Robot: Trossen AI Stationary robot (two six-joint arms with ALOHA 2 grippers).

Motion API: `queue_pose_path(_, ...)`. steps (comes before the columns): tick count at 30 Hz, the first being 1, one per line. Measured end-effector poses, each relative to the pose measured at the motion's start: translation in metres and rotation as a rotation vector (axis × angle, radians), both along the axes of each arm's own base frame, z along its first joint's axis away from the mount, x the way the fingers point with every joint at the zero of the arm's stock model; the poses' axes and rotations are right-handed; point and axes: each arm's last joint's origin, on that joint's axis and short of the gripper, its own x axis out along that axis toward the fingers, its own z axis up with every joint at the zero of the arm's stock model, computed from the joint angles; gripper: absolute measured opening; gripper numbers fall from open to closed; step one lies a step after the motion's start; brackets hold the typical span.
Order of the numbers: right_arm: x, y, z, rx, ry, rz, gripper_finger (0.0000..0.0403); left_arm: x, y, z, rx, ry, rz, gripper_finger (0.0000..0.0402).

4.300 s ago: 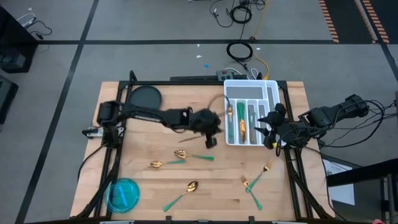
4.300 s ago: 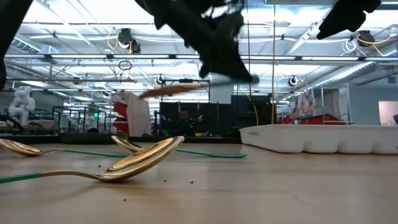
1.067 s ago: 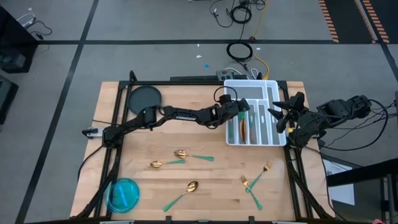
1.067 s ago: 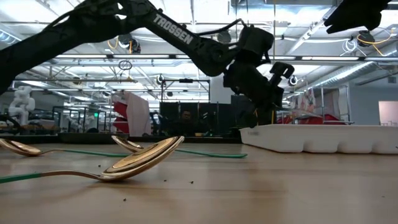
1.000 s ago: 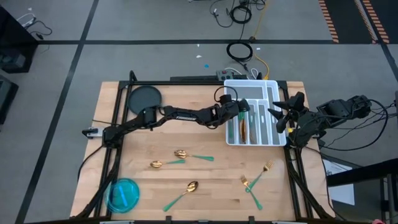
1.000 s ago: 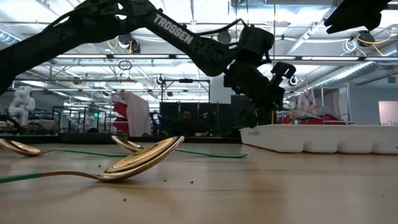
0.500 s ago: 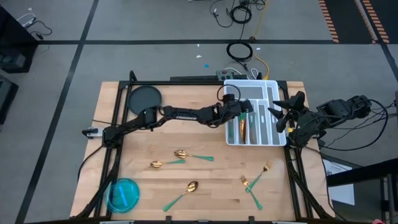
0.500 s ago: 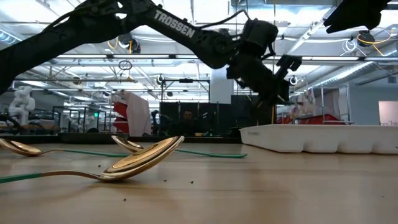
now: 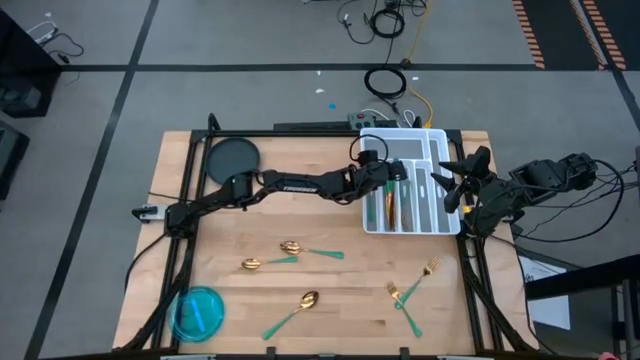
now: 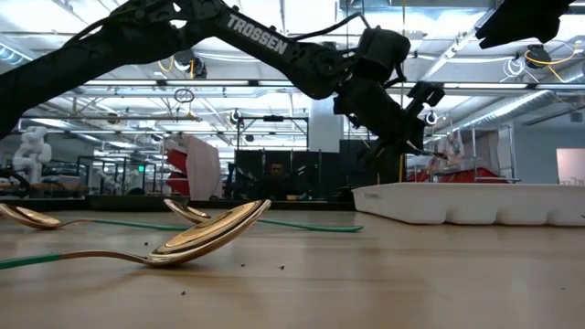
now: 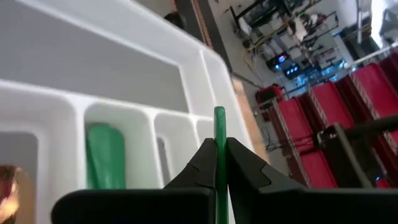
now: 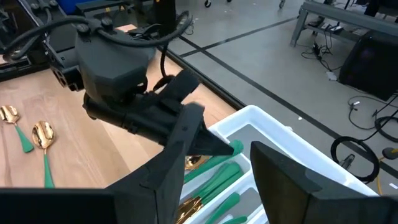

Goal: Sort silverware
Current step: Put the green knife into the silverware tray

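My left gripper (image 9: 397, 176) hangs over the white divided tray (image 9: 437, 140) and is shut on one piece of silverware, of which only the slim green handle (image 11: 219, 121) shows. It also shows in the low view (image 10: 416, 128). My right gripper (image 12: 227, 168) is open and empty by the tray's right side (image 9: 452, 190). Gold heads and green handles (image 9: 390, 205) lie in the tray's compartments. Three spoons (image 9: 290, 247) (image 9: 253, 263) (image 9: 308, 298) and two forks (image 9: 430, 268) (image 9: 397, 293) lie flat on the wooden table. My left gripper pinches the green handle (image 11: 219, 149) between its two fingers. The handle runs along the fingers, and its free end (image 11: 219, 112) sticks out past the fingertips. The piece is lifted clear above the tray. The gripper hides its head.
A dark round plate (image 9: 232, 157) sits at the far left and a blue round dish (image 9: 198, 312) at the near left corner. Cables lie on the floor beyond the table's far edge.
My left gripper has sunk a little and moved a good way over to the tray, toward the table's right edge, still shut on the green handle. My right gripper has risen and moved a little.
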Motion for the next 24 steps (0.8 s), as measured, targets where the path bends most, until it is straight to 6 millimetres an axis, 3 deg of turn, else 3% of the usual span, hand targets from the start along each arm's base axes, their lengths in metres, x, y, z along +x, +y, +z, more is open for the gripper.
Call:
queue_pose_path(6,0.000,0.000,0.000,0.000,0.000,0.000,0.0176,-0.001,0.006,0.005,0.040,0.001,0.049,0.0018)
queue_pose_path(15,0.000,0.000,0.000,0.002,0.000,0.000,0.0176,0.006,0.001,-0.021,0.026,-0.017,0.061,0.0018)
queue_pose_path(24,0.000,0.000,0.000,-0.001,0.007,0.009,0.0176,0.006,-0.001,-0.023,0.082,0.047,0.022,0.0018)
